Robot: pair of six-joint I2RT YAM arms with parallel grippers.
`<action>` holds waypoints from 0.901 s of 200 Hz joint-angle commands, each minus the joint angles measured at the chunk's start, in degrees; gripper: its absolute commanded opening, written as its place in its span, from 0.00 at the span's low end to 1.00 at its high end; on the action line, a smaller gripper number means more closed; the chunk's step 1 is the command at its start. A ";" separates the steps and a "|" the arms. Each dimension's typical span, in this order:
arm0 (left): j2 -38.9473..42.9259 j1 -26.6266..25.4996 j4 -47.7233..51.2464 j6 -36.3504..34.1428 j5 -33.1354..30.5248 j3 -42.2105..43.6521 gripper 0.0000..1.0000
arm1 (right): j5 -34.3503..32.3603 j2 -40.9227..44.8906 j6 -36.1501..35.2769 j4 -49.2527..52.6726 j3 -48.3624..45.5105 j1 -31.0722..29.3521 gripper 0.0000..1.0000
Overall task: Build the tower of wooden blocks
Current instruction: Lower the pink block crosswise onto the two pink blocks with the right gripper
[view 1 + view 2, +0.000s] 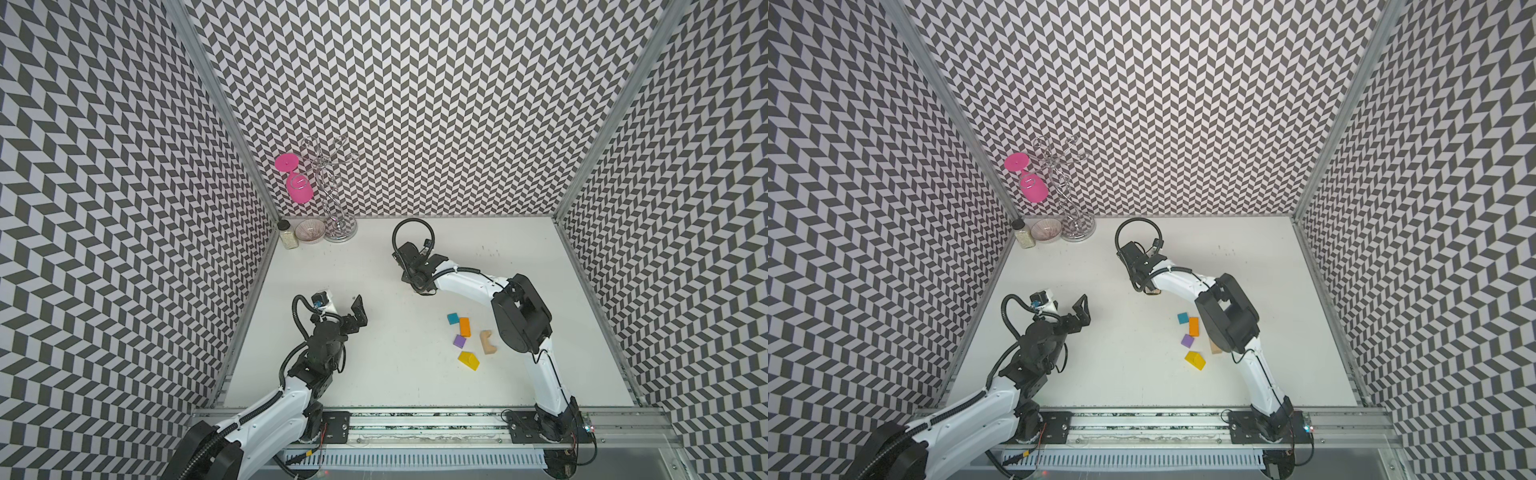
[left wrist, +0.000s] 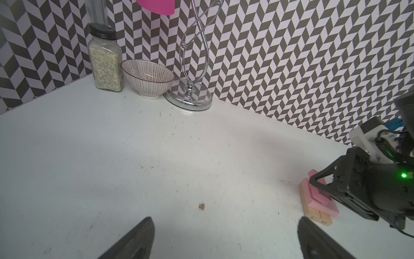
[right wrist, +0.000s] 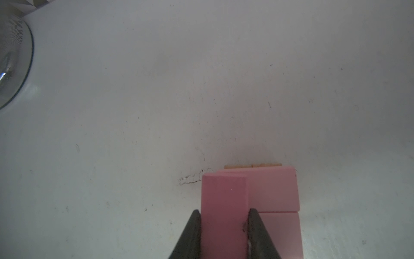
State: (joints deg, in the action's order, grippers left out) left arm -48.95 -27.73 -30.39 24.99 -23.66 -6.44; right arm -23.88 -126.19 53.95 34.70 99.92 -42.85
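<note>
My right gripper (image 3: 224, 212) is shut on a pink slab (image 3: 224, 192), which it holds low over the tower (image 2: 313, 215). The tower is two tan bars (image 3: 253, 166) side by side with two pink slabs (image 3: 273, 188) across them. The held slab overlaps their left part; whether it rests on them I cannot tell. In both top views the right wrist (image 1: 419, 274) hides the stack. Loose near the right arm lie a teal cube (image 1: 452, 319), an orange slab (image 1: 464, 326), a purple cube (image 1: 459, 341), a yellow roof piece (image 1: 468, 360) and a tan arch (image 1: 487, 342). My left gripper (image 2: 226, 222) hangs open and holds nothing, at mid left (image 1: 353, 311).
In the back left corner stand a spice jar (image 1: 288, 236), a striped bowl (image 1: 309, 231) and a chrome rack (image 1: 340, 230) with a pink goblet (image 1: 297, 187) hanging upside down. Patterned walls close three sides. A metal rail (image 1: 415, 424) runs along the front.
</note>
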 commanded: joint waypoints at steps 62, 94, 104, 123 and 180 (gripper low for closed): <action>0.52 0.30 -1.60 0.32 0.22 -0.81 1.00 | 0.66 -1.27 -0.91 -0.40 0.24 0.66 0.12; 0.52 0.39 -1.60 0.32 0.24 -0.84 1.00 | 1.03 -1.05 -1.40 -0.68 0.01 0.66 0.20; 0.48 0.41 -1.53 0.32 0.28 -0.79 1.00 | 1.03 -0.99 -1.50 -0.68 -0.08 0.66 0.24; 0.52 0.40 -1.59 0.30 0.28 -0.77 1.00 | 0.86 -0.90 -1.54 -0.59 -0.32 0.66 0.25; 0.53 0.46 -1.65 0.28 0.41 -0.77 1.00 | 1.02 -0.20 -1.63 -0.41 -0.95 0.67 0.32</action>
State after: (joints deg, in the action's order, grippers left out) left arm -48.95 -27.70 -30.41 24.99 -23.27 -6.44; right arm -22.61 -126.72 52.34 34.72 99.66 -42.44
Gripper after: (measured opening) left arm 0.999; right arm 0.316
